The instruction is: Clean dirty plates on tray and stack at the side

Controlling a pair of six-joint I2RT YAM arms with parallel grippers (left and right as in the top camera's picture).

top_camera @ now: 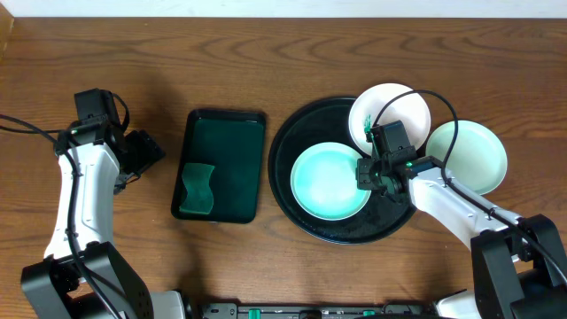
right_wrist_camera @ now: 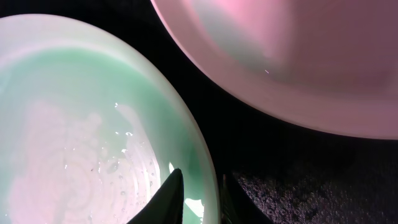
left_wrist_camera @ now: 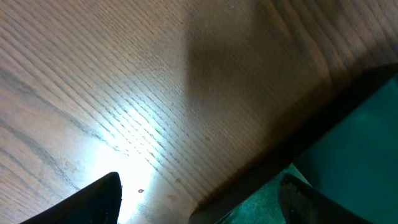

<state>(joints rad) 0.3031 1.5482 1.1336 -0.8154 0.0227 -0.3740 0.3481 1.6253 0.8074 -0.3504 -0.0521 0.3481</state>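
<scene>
The round black tray [top_camera: 301, 208] holds a mint-green plate [top_camera: 323, 182] with a wet sheen. A white plate [top_camera: 400, 105] rests on the tray's far right rim. A second mint-green plate [top_camera: 474, 155] lies on the table to the right of the tray. My right gripper [top_camera: 372, 173] is part open around the right rim of the mint-green plate in the tray. In the right wrist view one finger is inside the plate [right_wrist_camera: 93, 124] and one is outside it, with the gripper [right_wrist_camera: 199, 202] not yet closed on the rim. The white plate [right_wrist_camera: 298, 56] lies just beyond. My left gripper [top_camera: 152, 151] is open and empty.
A rectangular dark tray [top_camera: 232, 142] with a green sponge [top_camera: 197, 188] stands left of the round tray. My left gripper [left_wrist_camera: 199, 205] hovers over the wood at that tray's left edge [left_wrist_camera: 292, 143]. Cables trail over the table at the left and over the right-hand plates.
</scene>
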